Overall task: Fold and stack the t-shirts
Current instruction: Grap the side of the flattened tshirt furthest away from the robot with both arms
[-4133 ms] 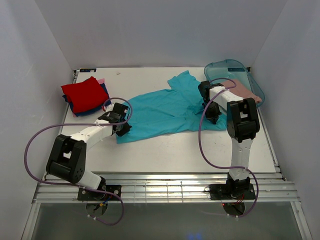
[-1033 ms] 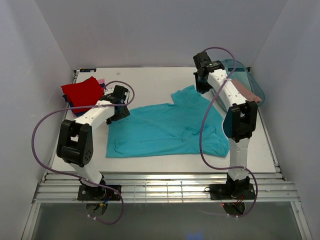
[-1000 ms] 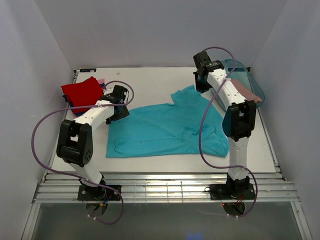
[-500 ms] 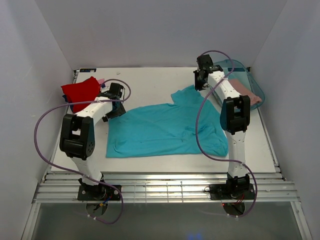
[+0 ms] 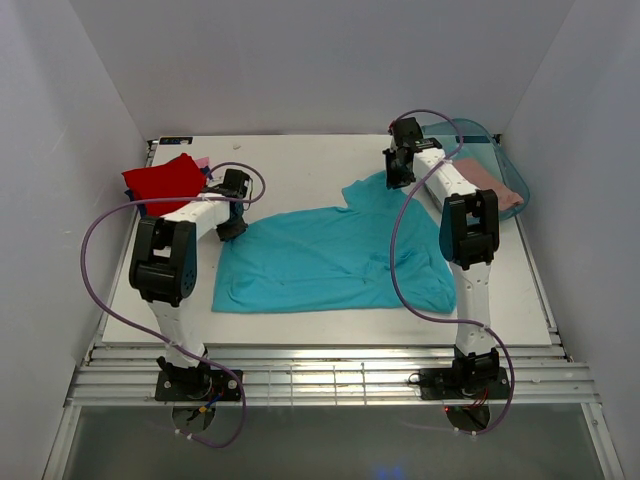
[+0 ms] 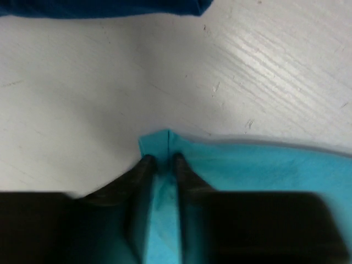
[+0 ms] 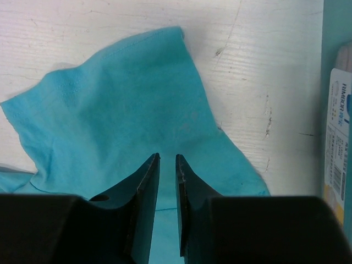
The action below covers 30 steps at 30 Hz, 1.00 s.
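Top view with two wrist views. A teal shirt (image 5: 330,255) lies spread flat at the centre of the table (image 5: 300,165), with one sleeve (image 5: 375,190) reaching toward 1 o'clock. A red shirt (image 5: 160,178) tops a stack at 10 o'clock, well apart from the teal one. The edge of a dark blue shirt (image 6: 99,6) shows at the top of the left wrist view. At 2 o'clock stands a tub (image 5: 505,165), in which a dusty-pink shirt (image 5: 490,182) lies.

Left pincer (image 5: 232,228): at the teal shirt's 10 o'clock corner. In the wrist view its fingers (image 6: 146,168) stand almost together, clamped on a raised fold of that corner (image 6: 165,140), whose tip juts out beyond the fingertips onto bare table.

Right pincer (image 5: 396,182): above the sleeve at 1 o'clock, just beside the tub. In the wrist view its fingers (image 7: 147,181) are slightly apart, a narrow gap between them, with the sleeve cloth (image 7: 126,104) lying flat beneath and nothing gripped. The tub wall (image 7: 335,33) and a printed label (image 7: 338,137) show at that view's right edge.
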Each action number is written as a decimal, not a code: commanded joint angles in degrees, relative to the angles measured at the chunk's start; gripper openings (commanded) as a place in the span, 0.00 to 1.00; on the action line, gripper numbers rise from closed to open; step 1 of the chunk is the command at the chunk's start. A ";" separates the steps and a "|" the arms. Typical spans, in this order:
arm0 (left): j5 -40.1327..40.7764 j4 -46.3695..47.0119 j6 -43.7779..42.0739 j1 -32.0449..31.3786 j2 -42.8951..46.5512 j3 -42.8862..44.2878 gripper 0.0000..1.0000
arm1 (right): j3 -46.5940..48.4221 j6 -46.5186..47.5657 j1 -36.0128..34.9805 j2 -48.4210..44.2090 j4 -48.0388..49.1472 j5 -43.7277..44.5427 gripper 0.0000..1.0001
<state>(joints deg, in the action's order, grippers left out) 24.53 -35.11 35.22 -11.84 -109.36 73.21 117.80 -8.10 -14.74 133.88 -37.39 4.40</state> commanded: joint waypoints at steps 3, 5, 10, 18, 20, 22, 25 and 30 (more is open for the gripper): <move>-0.19 1.45 -0.59 0.50 0.20 0.53 0.01 | -0.47 0.98 -0.02 -2.40 1.44 0.25 0.24; -0.36 1.54 -0.59 0.41 0.64 -0.70 0.00 | 0.15 0.89 -0.02 -0.56 1.61 0.34 0.24; -1.41 1.54 -0.15 0.50 3.27 -3.42 0.00 | 4.98 0.45 -0.02 4.97 2.67 -0.10 0.24; -2.21 0.66 0.02 0.50 9.16 -6.76 0.00 | 5.69 0.28 0.42 6.74 11.19 2.01 0.34; -2.39 0.31 0.28 0.41 10.22 -7.20 0.00 | 6.39 0.28 0.59 7.35 13.39 2.10 0.38; -2.21 0.05 0.55 0.41 11.79 -7.99 0.00 | 6.74 0.36 0.85 7.44 15.40 2.01 0.38; -2.12 0.05 0.38 0.41 13.55 -9.05 0.00 | 6.31 0.54 1.03 6.66 18.82 2.54 0.42; -1.86 -0.57 0.11 0.41 14.44 -9.93 0.00 | 7.97 -0.34 1.91 8.85 20.07 0.17 0.44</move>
<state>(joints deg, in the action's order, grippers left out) 22.44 -35.05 35.31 -11.73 -97.97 64.05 122.58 -8.19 -13.58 141.03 -21.54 5.76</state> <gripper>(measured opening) 0.009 0.439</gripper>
